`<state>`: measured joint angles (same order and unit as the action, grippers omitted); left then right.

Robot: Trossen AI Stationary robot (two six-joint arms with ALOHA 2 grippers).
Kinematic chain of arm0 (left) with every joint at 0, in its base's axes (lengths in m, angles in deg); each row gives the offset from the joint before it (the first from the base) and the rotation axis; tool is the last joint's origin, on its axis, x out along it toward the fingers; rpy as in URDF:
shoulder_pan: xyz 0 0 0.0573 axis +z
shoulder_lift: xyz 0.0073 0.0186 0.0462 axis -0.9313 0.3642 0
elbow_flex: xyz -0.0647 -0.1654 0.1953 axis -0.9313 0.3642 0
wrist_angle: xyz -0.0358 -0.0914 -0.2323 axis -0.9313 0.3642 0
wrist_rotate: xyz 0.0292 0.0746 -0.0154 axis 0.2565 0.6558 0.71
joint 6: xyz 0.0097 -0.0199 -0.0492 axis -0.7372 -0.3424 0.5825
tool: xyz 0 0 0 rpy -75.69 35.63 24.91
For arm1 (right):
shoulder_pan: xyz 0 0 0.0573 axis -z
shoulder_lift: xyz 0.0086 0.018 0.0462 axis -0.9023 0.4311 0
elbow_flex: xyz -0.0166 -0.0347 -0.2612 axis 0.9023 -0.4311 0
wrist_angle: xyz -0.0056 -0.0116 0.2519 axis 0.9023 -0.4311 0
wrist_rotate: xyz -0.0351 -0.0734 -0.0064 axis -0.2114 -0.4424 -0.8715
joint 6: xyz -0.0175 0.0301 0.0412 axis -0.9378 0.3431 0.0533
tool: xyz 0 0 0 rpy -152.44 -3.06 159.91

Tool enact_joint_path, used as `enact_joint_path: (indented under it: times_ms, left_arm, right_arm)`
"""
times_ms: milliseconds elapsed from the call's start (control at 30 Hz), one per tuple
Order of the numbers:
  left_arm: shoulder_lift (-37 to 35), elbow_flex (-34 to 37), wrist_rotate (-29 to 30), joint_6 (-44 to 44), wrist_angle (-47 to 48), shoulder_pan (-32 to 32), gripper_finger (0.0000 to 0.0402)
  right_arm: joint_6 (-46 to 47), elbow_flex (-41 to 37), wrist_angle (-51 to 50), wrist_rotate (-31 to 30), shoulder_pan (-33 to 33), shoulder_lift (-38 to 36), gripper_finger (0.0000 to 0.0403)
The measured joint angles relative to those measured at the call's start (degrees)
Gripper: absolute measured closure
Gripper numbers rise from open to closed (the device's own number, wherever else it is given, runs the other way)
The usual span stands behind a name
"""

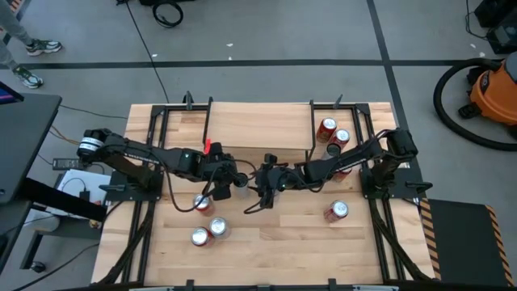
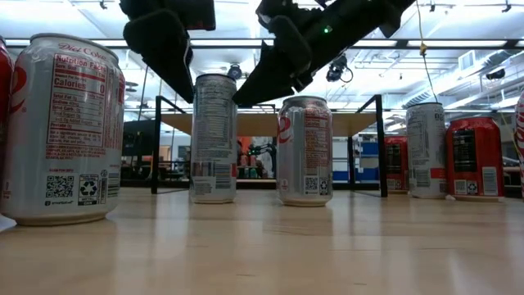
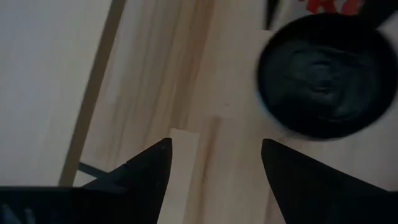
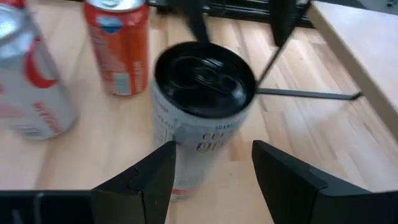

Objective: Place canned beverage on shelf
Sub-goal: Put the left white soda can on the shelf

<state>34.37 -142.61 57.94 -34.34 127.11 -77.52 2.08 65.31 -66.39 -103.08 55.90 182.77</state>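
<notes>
Centrally, both grippers apart, left gripper [image 1: 239, 179], right gripper [image 1: 263, 192] above black-topped can [image 4: 202, 118].

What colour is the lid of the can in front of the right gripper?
Black, on the white-bodied can; right wrist view shows it best.

An orange shop vacuum [image 1: 494, 89] with a black hose [image 1: 449, 95] stands on the grey floor [image 1: 266, 36] beyond the desk's [image 1: 275, 250] right corner. A person's sneakers [image 1: 32, 61] show at far left, near a black cable [image 1: 145, 44] running across the floor
</notes>
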Motion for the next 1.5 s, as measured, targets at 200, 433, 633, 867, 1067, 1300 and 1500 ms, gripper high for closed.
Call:
enact_joint_path:
  times_ms: [200,433,633,867,1067,1300,1500]
  left_arm:
    - [0.00,0.00,-2.19,3.74,0.93,-2.04,0.0143]
    - [0.00,0.00,-2.20,5.71,1.20,-6.02,0.0143]
    - [0.02,0.02,-1.03,5.17,5.69,-4.61,0.0143]
    - [0.02,0.02,5.75,5.15,4.39,-1.80,0.0143]
    - [0.02,0.02,5.21,4.58,1.22,-1.02,0.0143]
    - [0.02,0.02,4.10,4.80,1.11,-2.04,0.0143]
    - [0.02,0.02,3.53,6.12,1.25,-3.98,0.0143]
  right_arm:
    - [-0.04,0.00,0.03,-1.97,0.75,0.00,0.0181]
    - [-2.02,0.00,1.31,-6.83,0.94,0.00,0.0181]
    - [-3.20,-0.07,0.26,0.27,0.93,-1.01,0.0181]
    - [-3.41,-0.07,1.82,4.32,0.88,-1.07,0.0182]
    - [-2.86,-0.04,3.89,3.97,0.88,-1.05,0.0182]
    - [-2.56,-0.04,3.55,3.08,1.61,-1.03,0.0182]
    - [-2.58,-0.04,1.95,0.68,1.93,-1.01,0.0182]
